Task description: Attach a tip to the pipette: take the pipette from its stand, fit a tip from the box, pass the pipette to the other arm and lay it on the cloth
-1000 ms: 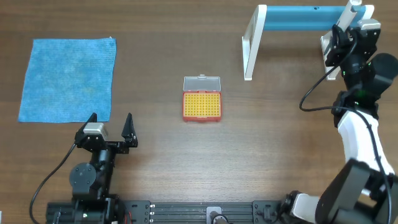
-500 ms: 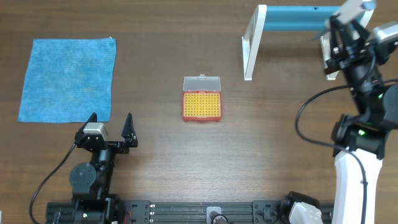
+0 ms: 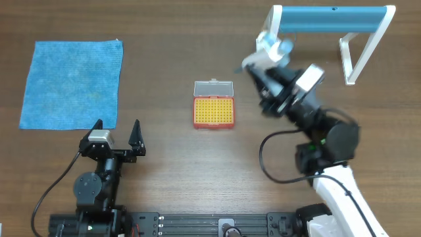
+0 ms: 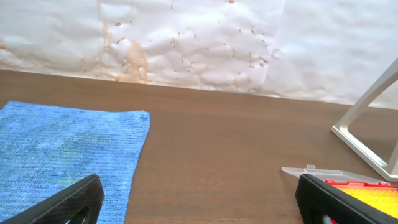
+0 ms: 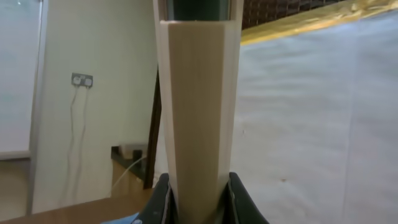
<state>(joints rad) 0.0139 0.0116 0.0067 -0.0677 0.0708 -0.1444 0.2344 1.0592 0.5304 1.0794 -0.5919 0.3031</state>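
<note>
Since the earlier frame the pipette [image 3: 266, 51] has come off the stand [image 3: 329, 19] and travelled from its right end to just past its left leg. It is carried in the air by the right gripper [image 3: 270, 85], whose fingers are clamped on the pale body [image 5: 199, 118]. The nose end is hidden, so its aim cannot be told. The tip box [image 3: 213, 109] sits open near the middle of the table [image 3: 164, 184], just left of the gripper in the top view. The cloth [image 3: 72, 84] lies at the far left corner. The left gripper [image 3: 117, 135] rests spread wide and empty by the near edge. Taking looks done and tip fitting is in hand. Next, the nose must be set plumb over one tip and pressed straight down.
</note>
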